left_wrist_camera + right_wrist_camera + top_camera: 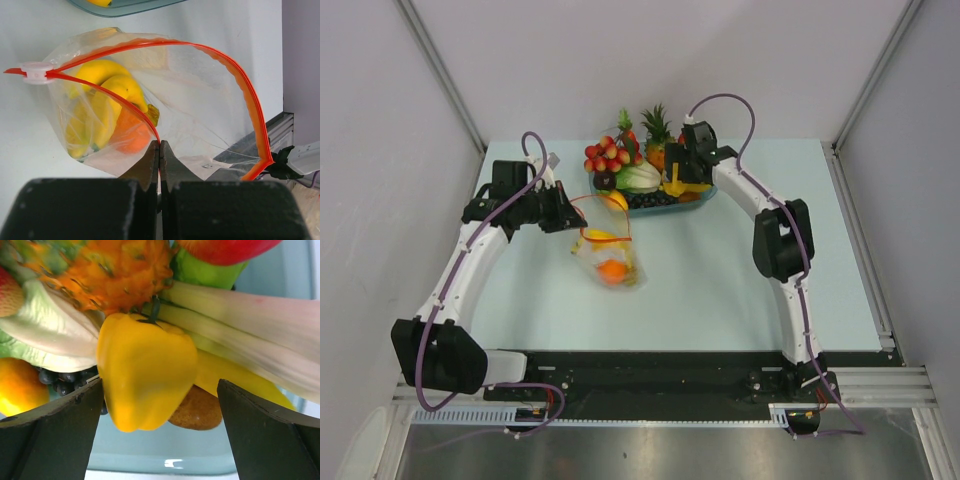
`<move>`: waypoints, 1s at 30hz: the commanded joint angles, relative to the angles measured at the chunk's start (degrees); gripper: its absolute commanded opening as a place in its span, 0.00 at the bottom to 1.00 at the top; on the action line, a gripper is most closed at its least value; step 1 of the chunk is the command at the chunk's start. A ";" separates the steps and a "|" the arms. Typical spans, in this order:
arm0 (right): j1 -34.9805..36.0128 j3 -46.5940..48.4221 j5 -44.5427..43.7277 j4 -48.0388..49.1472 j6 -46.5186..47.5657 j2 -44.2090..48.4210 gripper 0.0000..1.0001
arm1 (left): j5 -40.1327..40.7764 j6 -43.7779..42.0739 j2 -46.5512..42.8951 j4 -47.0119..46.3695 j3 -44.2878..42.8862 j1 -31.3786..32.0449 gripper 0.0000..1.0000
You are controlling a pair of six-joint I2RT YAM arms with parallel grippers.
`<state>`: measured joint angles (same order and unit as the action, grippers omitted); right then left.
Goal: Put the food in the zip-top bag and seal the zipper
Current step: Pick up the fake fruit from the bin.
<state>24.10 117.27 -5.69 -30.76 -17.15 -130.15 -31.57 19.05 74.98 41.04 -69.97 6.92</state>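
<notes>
At the left, the left pincer (159, 150) is pressed fully together on the near lip of the zipper (250, 105). The pinch lifts that lip so the red-orange strip bows into a wide loop, probably to hold the mouth of the zip-top bag (200, 100) agape for another piece. The white slider (36, 72) sits at the left end of the strip, so the whole mouth is unsealed. The bag lies on the surface (720, 280) left of centre, its mouth turned toward the far side and just beside the near rim of the tray (703, 198). The banana bunch (97, 107) and the orange (131, 137) are already inside, resting against each other at the bag's closed end. Further right, the right pincer (160, 390) hangs over the tray with its fingers spread wide and holding nothing. A yellow pepper (145, 365) lies between them, the left finger close to it and the right one clearly apart. A red, smooth fruit (225, 247) at the far edge of the right wrist view may be the apple, though too little shows to be sure. The tray is crowded, so the fingers have little clearance there, while the surface to the right of and nearer than the bag offers free room for carrying a piece across.
</notes>
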 commanded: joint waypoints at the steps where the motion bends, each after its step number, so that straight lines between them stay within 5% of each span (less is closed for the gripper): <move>1: -0.81 3.05 4.53 0.79 -2.63 -1.43 1.00 | 0.28 0.20 -2.38 -1.84 -0.07 0.29 0.00; 7: -2.12 3.84 11.66 1.58 -4.30 -1.69 0.90 | 0.37 0.11 -2.91 -1.84 0.54 0.29 0.00; 15: -3.97 2.18 13.69 2.90 -3.51 3.93 0.52 | 0.90 -1.55 -4.05 -0.70 0.63 0.20 0.00; 30: -0.29 -9.33 31.43 13.44 2.64 26.15 0.37 | 1.25 -1.91 -3.61 -0.52 0.02 0.29 0.00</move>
<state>20.47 111.18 16.91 -23.70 -17.91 -112.27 -30.11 17.87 72.31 41.25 -69.30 6.92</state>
